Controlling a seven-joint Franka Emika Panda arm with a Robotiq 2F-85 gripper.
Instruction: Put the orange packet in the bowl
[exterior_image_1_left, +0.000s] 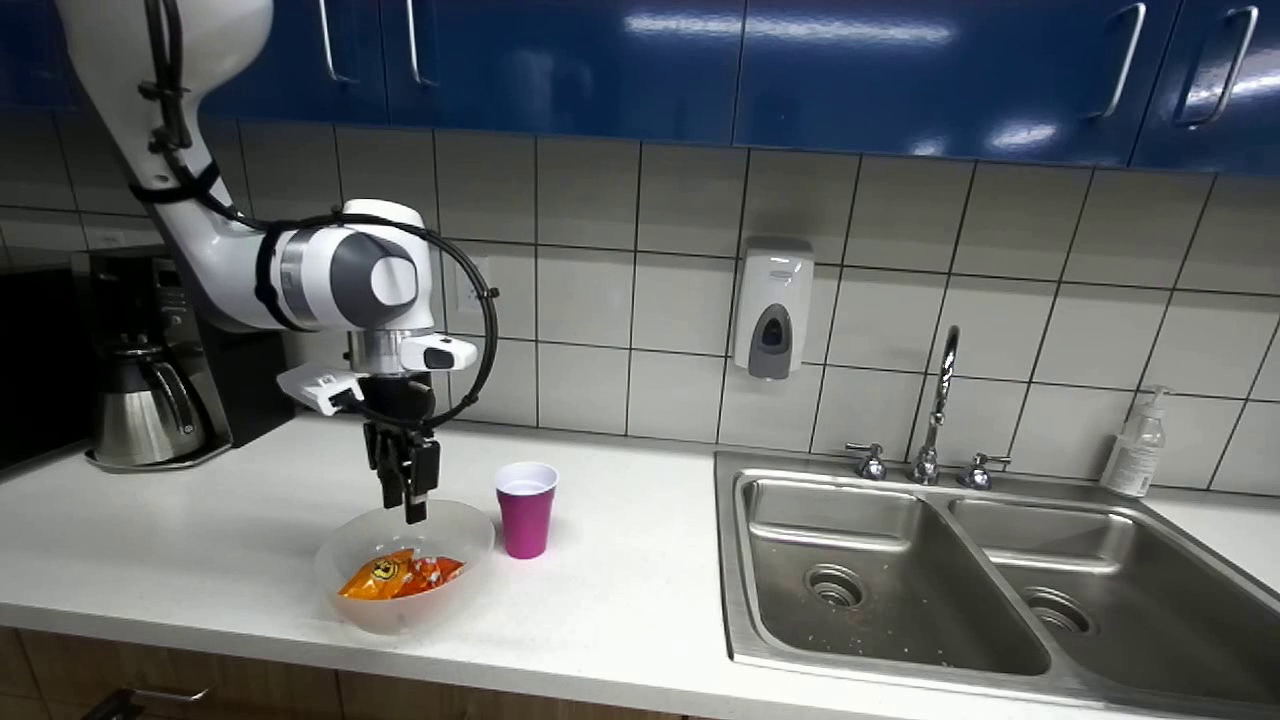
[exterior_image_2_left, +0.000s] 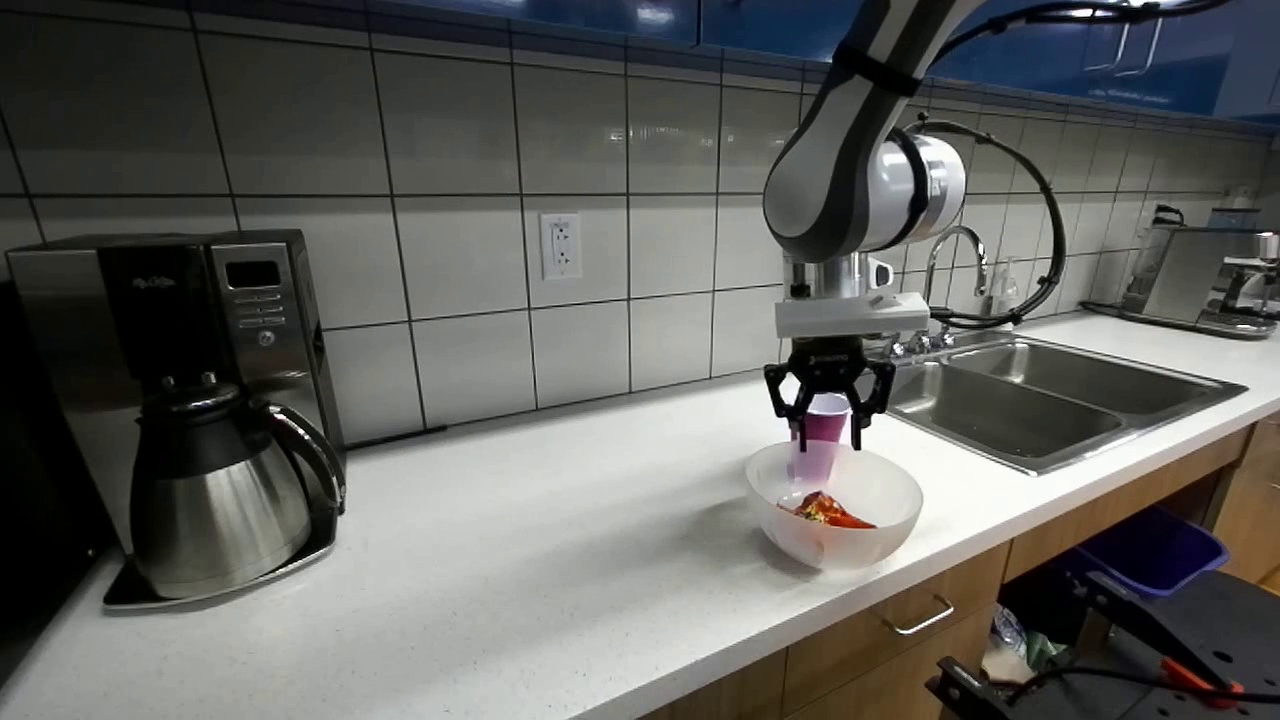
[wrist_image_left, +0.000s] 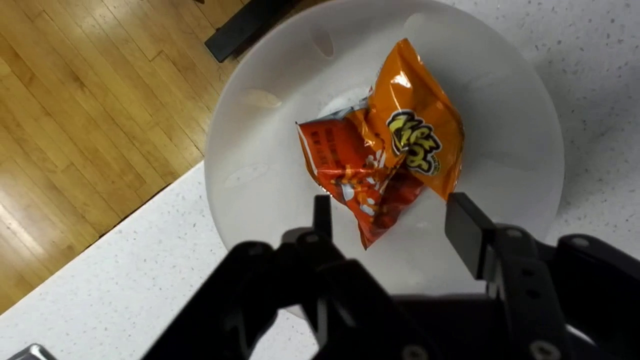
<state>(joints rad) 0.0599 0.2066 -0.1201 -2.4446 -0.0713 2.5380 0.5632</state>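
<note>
White-and-grey arm (exterior_image_1_left: 215, 262) slanting down, wrist (exterior_image_1_left: 375, 275) upright — black gripper (exterior_image_2_left: 828, 442) pointing downward, fingers (wrist_image_left: 465, 232) parted wide

Yellow letters on the orange packet (wrist_image_left: 430, 130) read "Che" and "os". The coffee maker (exterior_image_2_left: 158, 325) bears "Mr. Coffee". Lettering on the soap dispenser (exterior_image_1_left: 774, 310) is illegible.

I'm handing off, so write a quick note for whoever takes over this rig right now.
Gripper: the black two-finger gripper is open, holding nothing, above the round, translucent whitish plastic bowl.
Things: the bowl stands on the white countertop; the glossy, crinkly orange packet lies inside it, against a crumpled red section. I can't tell whether that is the same packet.
Done: the orange packet is in the bowl.
Left: probably just backing the gripper away.
</note>
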